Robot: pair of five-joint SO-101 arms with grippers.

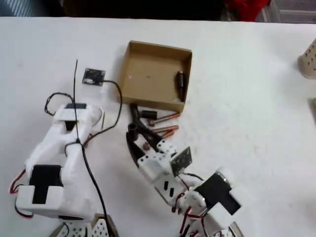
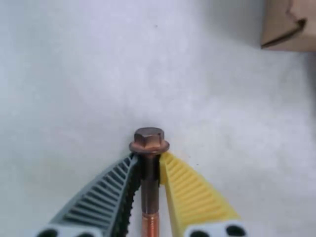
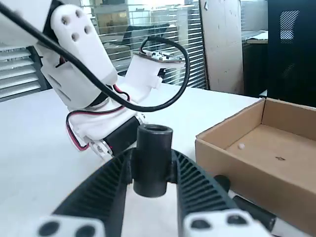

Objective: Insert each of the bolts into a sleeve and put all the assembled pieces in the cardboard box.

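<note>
High view gives us the cardboard box (image 1: 148,74) at twelve o'clock on the desk (image 1: 247,123), with one assembled piece (image 1: 181,85) lying along its three o'clock wall. Just outside its six o'clock wall lie a dark loose sleeve (image 1: 146,114), a loose bolt (image 1: 166,117) beside it, and another bolt (image 1: 165,131) at six o'clock of that. From the left wrist view, our left hand (image 2: 148,159) is clamped on a copper bolt (image 2: 149,140) just under its hex head. From the right wrist view, our right hand (image 3: 151,154) grips a black sleeve (image 3: 152,173), upright with its bore up.
</note>
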